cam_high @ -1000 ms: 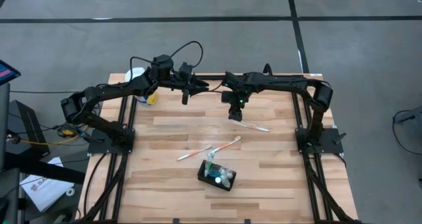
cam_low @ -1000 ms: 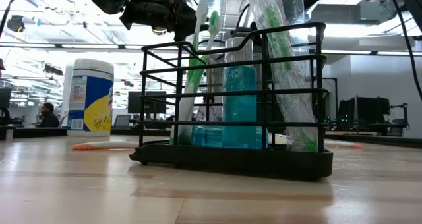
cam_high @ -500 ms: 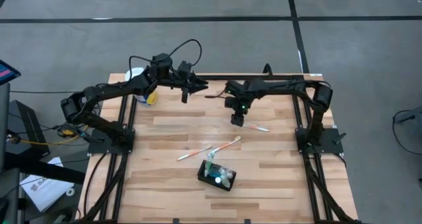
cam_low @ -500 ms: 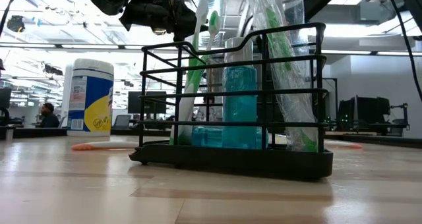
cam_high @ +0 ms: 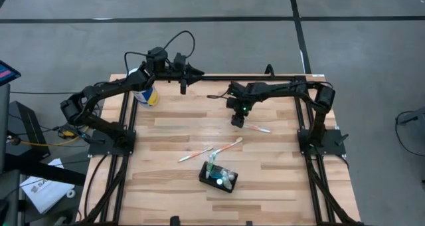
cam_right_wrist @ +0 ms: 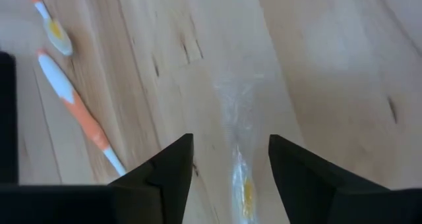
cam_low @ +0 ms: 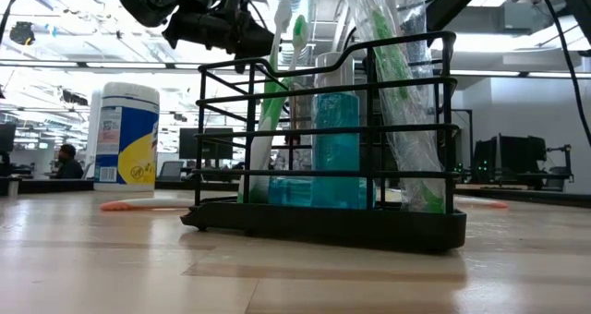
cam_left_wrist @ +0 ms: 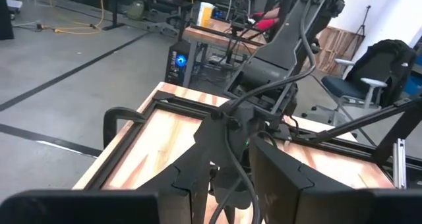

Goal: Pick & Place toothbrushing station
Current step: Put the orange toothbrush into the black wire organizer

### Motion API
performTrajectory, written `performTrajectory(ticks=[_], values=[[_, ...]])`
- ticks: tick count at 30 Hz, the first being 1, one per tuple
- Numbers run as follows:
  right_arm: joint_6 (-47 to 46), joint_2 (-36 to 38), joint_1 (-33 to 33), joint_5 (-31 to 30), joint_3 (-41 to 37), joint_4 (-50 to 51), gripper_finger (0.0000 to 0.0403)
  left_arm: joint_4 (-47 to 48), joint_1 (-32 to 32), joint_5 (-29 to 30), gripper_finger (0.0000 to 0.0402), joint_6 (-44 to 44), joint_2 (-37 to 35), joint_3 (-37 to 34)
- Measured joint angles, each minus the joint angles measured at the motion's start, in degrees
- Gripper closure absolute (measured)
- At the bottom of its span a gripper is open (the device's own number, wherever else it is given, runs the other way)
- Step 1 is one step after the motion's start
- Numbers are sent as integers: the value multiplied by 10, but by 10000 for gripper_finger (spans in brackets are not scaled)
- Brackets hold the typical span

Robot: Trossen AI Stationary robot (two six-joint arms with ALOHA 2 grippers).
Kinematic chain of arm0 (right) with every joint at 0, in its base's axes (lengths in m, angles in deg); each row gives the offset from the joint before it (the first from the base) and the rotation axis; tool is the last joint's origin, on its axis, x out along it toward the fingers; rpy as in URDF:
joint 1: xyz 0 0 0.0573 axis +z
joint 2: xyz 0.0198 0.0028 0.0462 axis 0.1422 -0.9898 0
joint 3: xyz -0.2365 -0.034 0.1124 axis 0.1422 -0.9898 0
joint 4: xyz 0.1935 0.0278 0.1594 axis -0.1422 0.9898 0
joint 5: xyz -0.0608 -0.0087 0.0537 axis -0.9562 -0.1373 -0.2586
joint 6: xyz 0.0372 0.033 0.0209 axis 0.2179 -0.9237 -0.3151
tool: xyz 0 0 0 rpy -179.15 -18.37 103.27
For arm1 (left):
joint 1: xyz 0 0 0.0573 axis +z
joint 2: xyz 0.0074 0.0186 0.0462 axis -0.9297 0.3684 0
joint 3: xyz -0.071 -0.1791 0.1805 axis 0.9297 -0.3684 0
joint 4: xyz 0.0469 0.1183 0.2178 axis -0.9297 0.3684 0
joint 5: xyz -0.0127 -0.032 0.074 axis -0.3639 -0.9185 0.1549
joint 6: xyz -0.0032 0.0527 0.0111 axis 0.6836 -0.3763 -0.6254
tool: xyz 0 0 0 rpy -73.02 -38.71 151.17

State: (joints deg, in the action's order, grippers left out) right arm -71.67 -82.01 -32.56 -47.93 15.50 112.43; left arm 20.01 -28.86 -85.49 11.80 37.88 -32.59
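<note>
Wooden desk [cam_high: 279, 179] holds the toothbrushing station [cam_high: 219, 177], well apart from the wrapped toothbrush [cam_right_wrist: 239, 166]. The right pincer [cam_right_wrist: 227, 174], spread, hovers over the brush; go straight down, then pinch.

The station [cam_high: 218, 178] is a black wire rack [cam_low: 325, 143] standing upright on the table toward six o'clock, slightly skewed, holding green toothbrushes, a teal bottle and plastic-wrapped items.

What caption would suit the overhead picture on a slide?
Right gripper hovers open over a wrapped toothbrush; left gripper waits at the table's far edge, the caddy standing near the front.
</note>
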Motion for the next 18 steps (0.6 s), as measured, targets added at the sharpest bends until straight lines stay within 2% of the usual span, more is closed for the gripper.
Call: performTrajectory(ticks=[9, 18], values=[[-20, 0, 3, 3, 0, -2, 249, 0, 3, 0, 300, 0, 0, 0], [-47, 0, 16, 9, -44, -29, 225, 1, 3, 0, 300, -22, 0, 0]])
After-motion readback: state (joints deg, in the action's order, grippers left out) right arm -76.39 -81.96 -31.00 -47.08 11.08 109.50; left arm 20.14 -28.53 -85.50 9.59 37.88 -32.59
